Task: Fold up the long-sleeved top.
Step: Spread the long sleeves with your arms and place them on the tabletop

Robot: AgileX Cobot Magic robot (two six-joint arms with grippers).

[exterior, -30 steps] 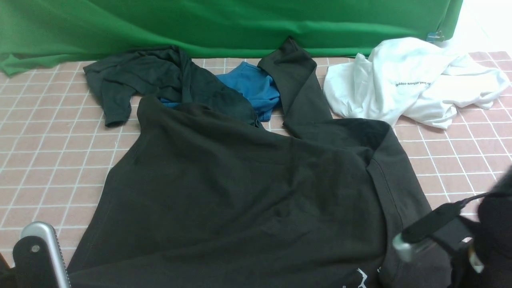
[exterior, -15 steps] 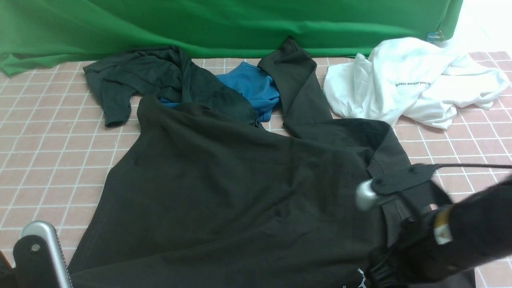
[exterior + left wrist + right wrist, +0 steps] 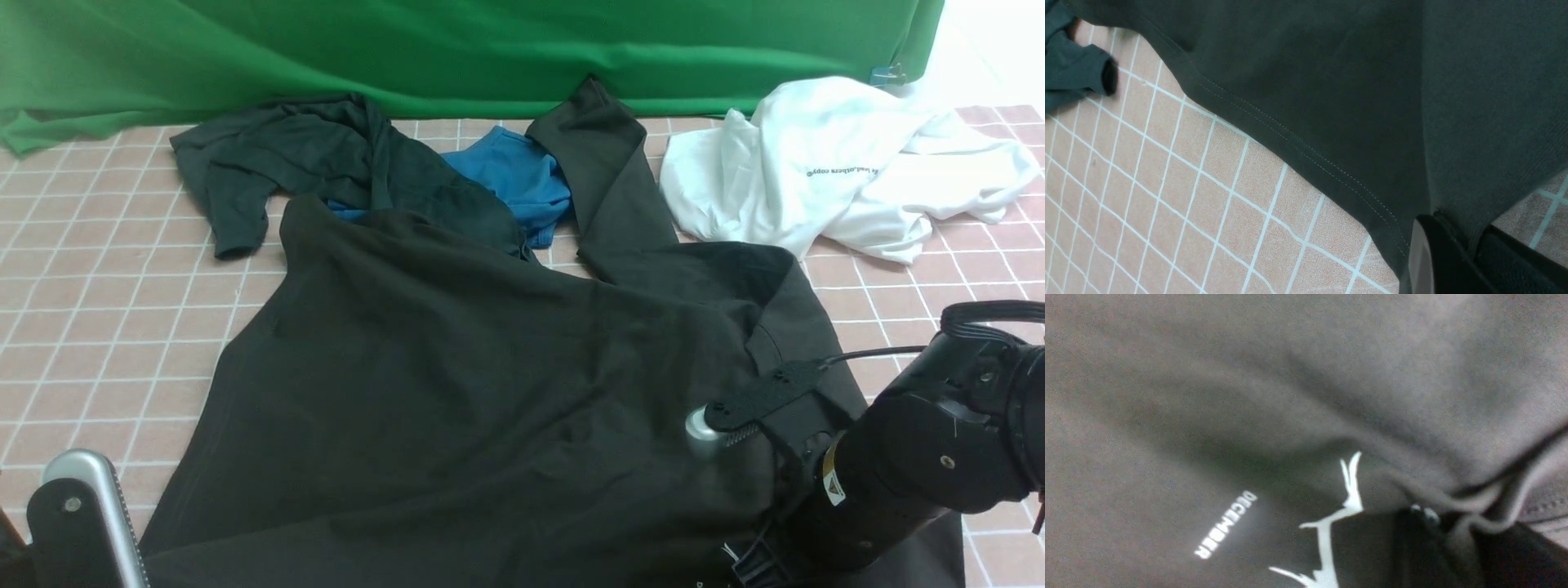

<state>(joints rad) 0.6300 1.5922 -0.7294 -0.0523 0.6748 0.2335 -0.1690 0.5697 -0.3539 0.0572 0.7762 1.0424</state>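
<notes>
Dark long-sleeved top [image 3: 1310, 94] gripped at its edge over a grid-lined tabletop [image 3: 1216, 183].
The left gripper [image 3: 1470, 253] is closed on the fabric; double stitching [image 3: 1294, 141] follows the border, with a separate dark-teal garment [image 3: 1077, 65] nearby.

The long-sleeved top [image 3: 490, 392] lies before the printed tee [image 3: 816, 163].

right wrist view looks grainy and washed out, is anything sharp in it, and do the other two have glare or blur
Right wrist view: grainy, greyish, cloth folds soft; the white DECEMBER print reads clearly despite slight softness. Left wrist view: stitching crisp, no strong glare. Front view: mostly sharp, with the upper right corner blown out to white.
</notes>
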